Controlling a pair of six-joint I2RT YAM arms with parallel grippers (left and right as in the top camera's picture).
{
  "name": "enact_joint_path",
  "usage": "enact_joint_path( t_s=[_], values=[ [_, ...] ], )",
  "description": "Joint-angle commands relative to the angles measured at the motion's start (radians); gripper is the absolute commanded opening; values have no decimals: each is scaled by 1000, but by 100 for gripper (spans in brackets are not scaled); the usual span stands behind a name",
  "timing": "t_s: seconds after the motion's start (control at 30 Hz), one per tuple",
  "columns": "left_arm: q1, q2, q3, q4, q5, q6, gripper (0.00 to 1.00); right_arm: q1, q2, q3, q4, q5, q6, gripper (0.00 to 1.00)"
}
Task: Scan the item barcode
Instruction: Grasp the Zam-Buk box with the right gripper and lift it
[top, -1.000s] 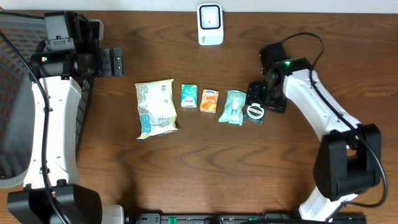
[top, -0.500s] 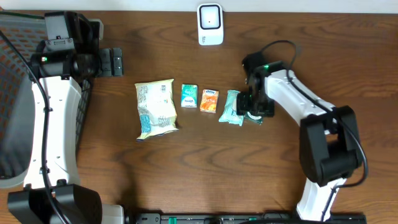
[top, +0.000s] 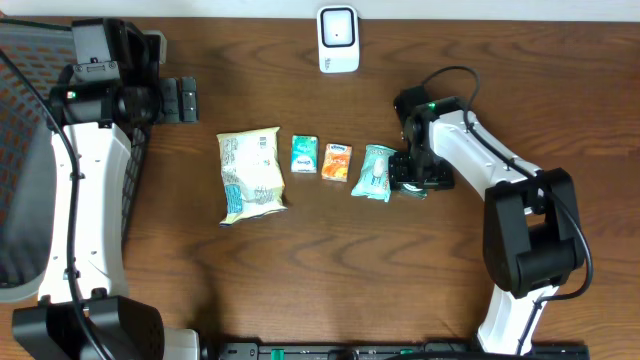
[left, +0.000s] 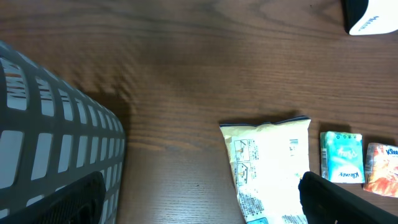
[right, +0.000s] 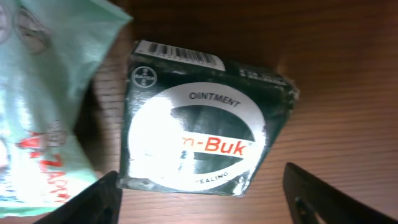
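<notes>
R gripper (right: 200, 177) jaws apart, straddling ointment box (right: 199, 124) lying at 3 o'clock of green pouch (top: 373, 172); L gripper (top: 182, 100) jaws wide apart, empty.

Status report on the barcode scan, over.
Left gripper open, idle by the basket. Right gripper open, straddling the ointment box, not gripped. Barcode showing. Green packet close beside the box.

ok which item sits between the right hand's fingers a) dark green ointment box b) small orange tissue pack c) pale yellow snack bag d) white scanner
a: in the right wrist view the dark green ointment box with white oval label lies between the fingers of the open right hand.
</notes>
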Motion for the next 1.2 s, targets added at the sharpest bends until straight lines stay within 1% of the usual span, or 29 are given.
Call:
enact_joint_path(
  t_s=[0.0,0.13,0.3,0.43,0.57,0.7,0.83,0.97,1.03,1.1,1.17],
  values=[
    [-2,2,12,-3,-5,13,98,-24,13,8,-11,90,-94,82],
    [-2,2,12,-3,-5,13,98,-61,13,8,-10,135,-138,87],
    [-2,2,12,-3,-5,13,98,-142,13,8,-4,124,-141,88],
    [-2,2,12,-3,-6,13,98,-202,13,14,-4,40,-162,87],
    [-2,2,12,-3,-5,13,98,-232,11,41,-6,-149,-278,86],
    [-2,2,12,-3,-6,13,98,-224,10,74,-11,-212,-344,89],
    [-2,2,12,-3,-6,13,97,-209,11,80,-6,-203,-409,90],
    [-2,2,12,-3,-5,13,98,-208,11,67,0,-113,-497,89],
    [-2,2,12,-3,-5,13,98,-210,11,53,14,-102,-520,89],
    [-2,2,12,-3,-5,13,98,-210,12,42,31,-100,-530,86],
    [-2,2,12,-3,-6,13,98,-210,12,39,51,-99,-529,86]
  ],
)
